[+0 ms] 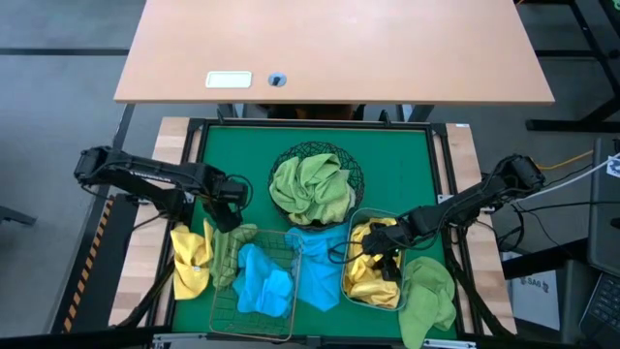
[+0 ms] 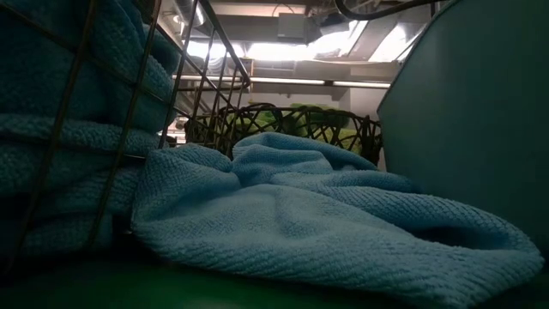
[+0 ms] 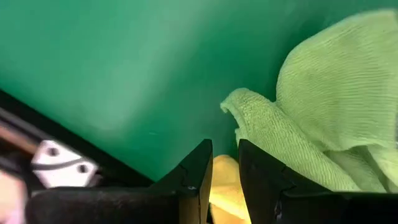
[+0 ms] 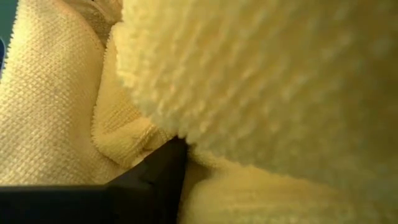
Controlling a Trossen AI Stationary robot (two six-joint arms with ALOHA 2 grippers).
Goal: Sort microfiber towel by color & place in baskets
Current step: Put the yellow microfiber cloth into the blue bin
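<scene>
My left gripper [image 1: 225, 221] [image 3: 224, 152] hangs at the table's left over a yellow towel [image 1: 191, 260] and a green towel [image 1: 232, 250] [image 3: 311, 112], its fingers nearly together with nothing between them. My right gripper [image 1: 385, 247] is down inside the bluish plastic tub [image 1: 373, 212], among yellow towels [image 1: 368, 283] [image 4: 261, 81] that fill its wrist view. The black mesh bowl [image 1: 355, 177] holds green towels [image 1: 312, 189]. Blue towels [image 1: 263, 283] lie in the copper wire basket [image 1: 217, 312]. Another blue towel [image 1: 320, 269] [image 2: 326, 223] lies between basket and tub. My left gripper holds nothing; the yellow towel shows below, through the narrow gap between the two fingers. The fingers come from above, pointing down. Most of the towel [image 1: 191, 267] lies on the table's left side.
A loose green towel [image 1: 429, 296] lies at the table's right near corner, beside the tub. In the low view the basket's wires [image 2: 129, 103] stand left, the tub wall [image 2: 472, 112] right, the bowl [image 2: 292, 124] behind. Bare green mat [image 1: 242, 155] lies toward the far edge.
</scene>
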